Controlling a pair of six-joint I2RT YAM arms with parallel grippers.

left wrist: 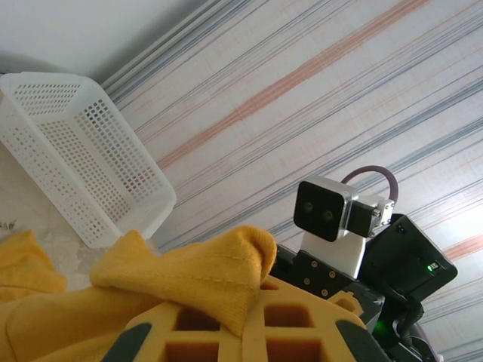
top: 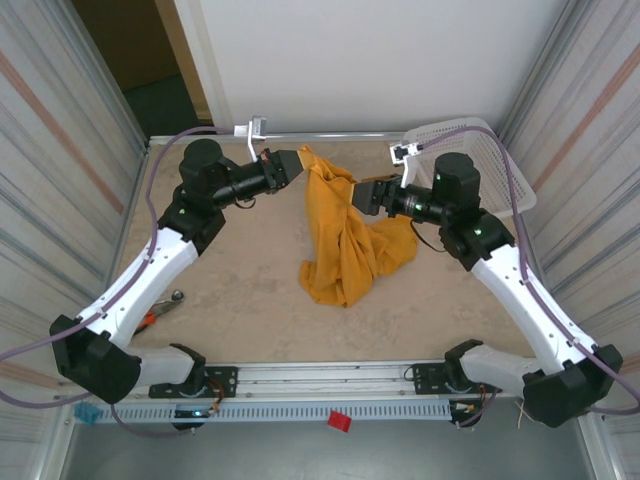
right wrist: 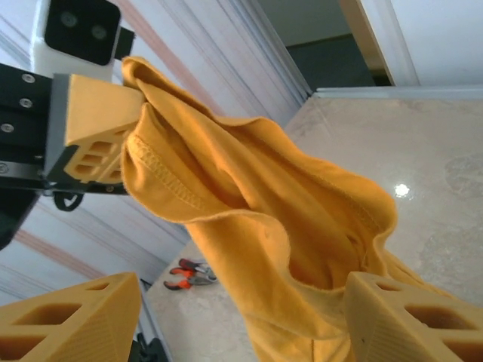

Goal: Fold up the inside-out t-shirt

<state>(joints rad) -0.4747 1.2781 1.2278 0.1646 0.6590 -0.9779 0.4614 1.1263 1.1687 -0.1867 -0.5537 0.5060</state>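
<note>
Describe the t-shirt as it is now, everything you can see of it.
The t-shirt is mustard yellow, a soft cotton-looking knit with a stitched hem showing. It is bunched, not folded. One edge is lifted and pinched in the left gripper, and the rest hangs down to a crumpled heap on the table. The right gripper is open around a middle fold, with cloth lying against one finger.
</note>
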